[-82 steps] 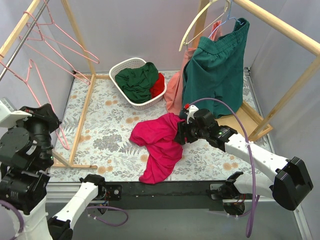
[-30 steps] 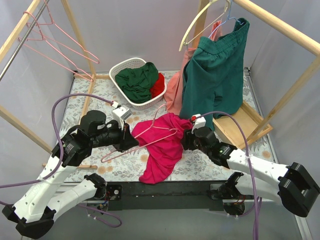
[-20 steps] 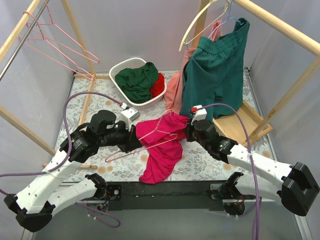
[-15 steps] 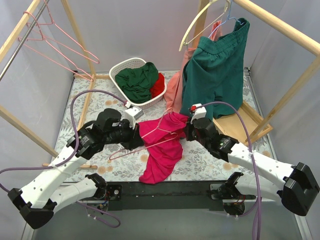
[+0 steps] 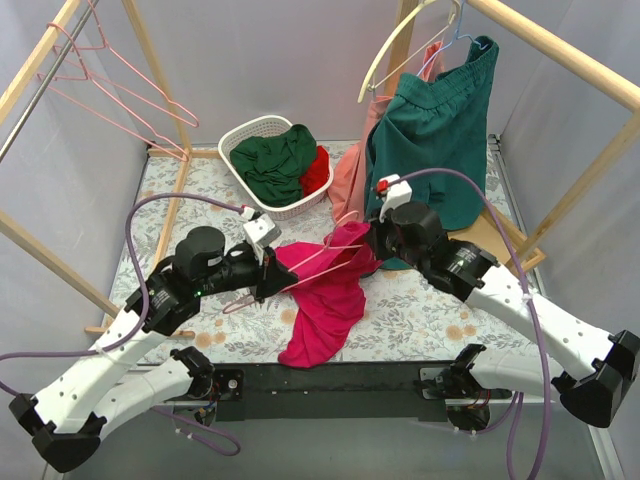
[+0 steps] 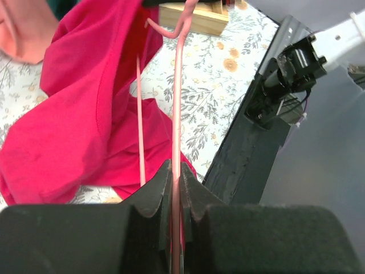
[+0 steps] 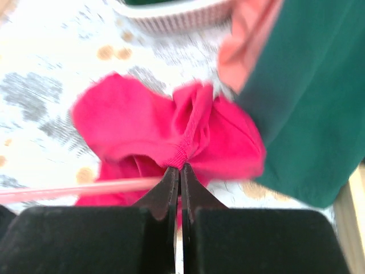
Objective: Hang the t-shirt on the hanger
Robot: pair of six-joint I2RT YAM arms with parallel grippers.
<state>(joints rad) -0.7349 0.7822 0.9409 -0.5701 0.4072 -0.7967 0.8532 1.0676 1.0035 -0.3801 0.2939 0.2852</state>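
We are seeing the left hand [image 5: 268, 272] clamped on the hanger [image 6: 178, 103], its fingers pressed together around the thin pink wire, which is running out toward 2 o'clock across the t-shirt [image 5: 325, 300]. The right hand [image 5: 372, 245] is pinching a ribbed fold of the magenta cloth at the shirt's 1 o'clock corner, jaws together on it. The cloth is bunching up there, while the rest is trailing toward 6 o'clock over the floral tabletop [image 5: 400, 315]. The wire is lying against the gathered cloth; we cannot tell whether it is passing inside the shirt. At 11 o'clock from the shirt a white basket [image 5: 250, 190] is holding a dark green garment [image 5: 272, 160], with a bright red cloth [image 5: 316, 170] tucked in at its 3 o'clock side. Teal shorts [image 5: 430, 150] are hanging at 1 o'clock
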